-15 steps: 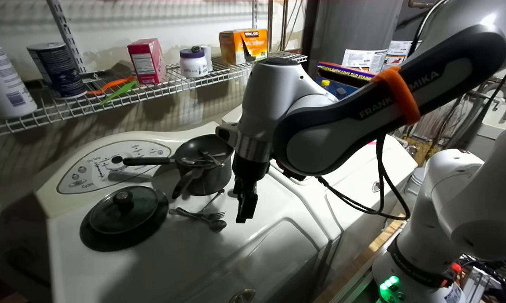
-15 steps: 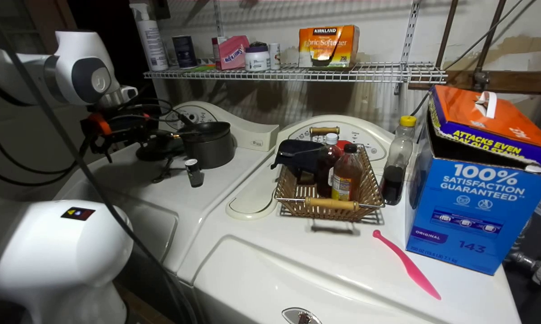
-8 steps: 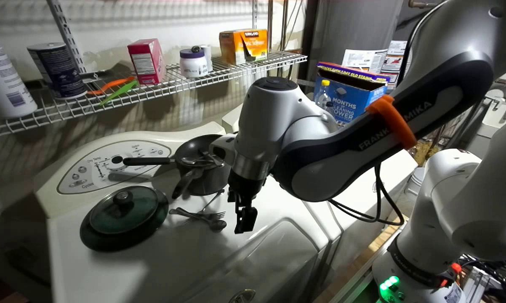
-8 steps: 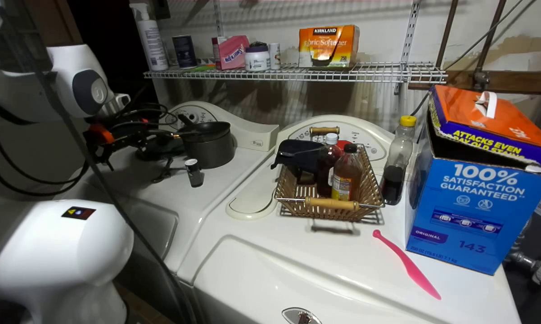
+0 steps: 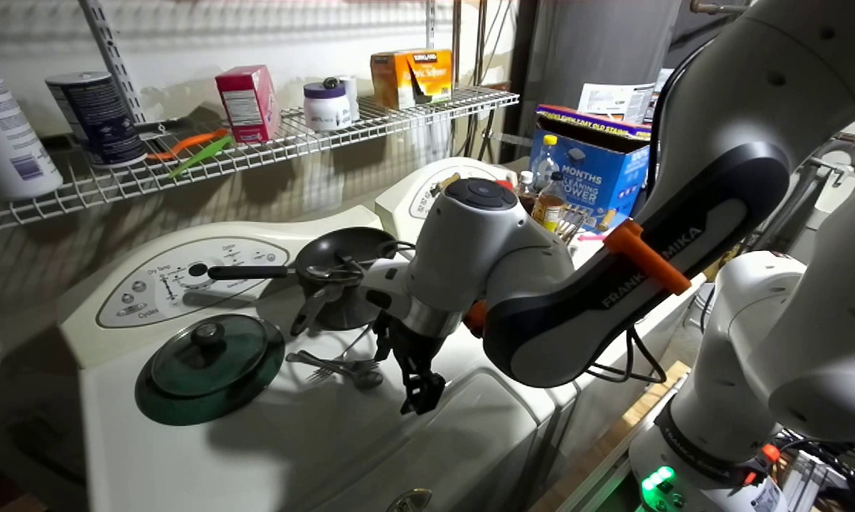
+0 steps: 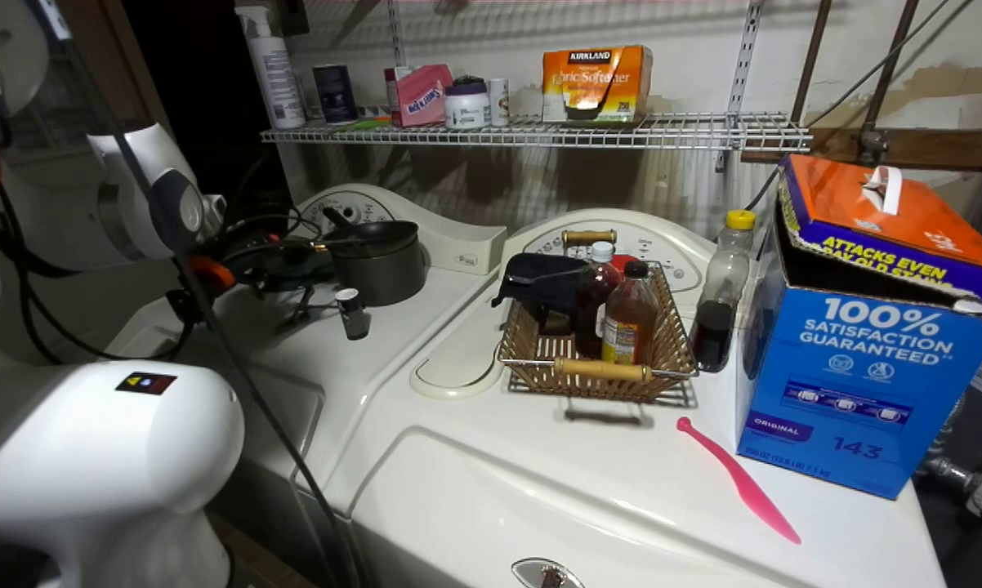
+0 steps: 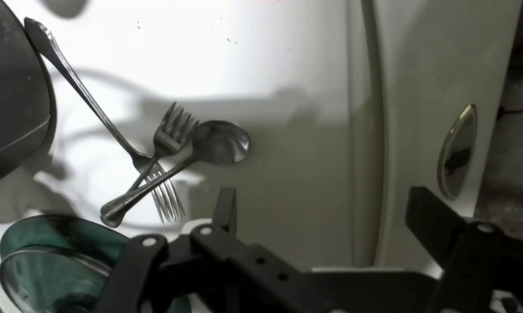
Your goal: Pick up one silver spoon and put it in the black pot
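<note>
Lid: green, knob uppermost, on the white dryer. Pot: black, upright, behind the lid and to its right in an exterior view, cutlery inside. Forks: two, crossed, on the dryer top; one handle ends just beside the pot, contact uncertain. Spoon: one, silver, on the same top near the pot, its handle laid across the forks. Gripper: black, jaws wide apart; the spoon lies outside the gap, its bowl just past the tip of the finger at left in the wrist view, separate from it, handle slanting off farther left. Basket: bottles standing in it. Utensil: pink, lying flat in an exterior view. Box: blue, just beside the utensil.
</note>
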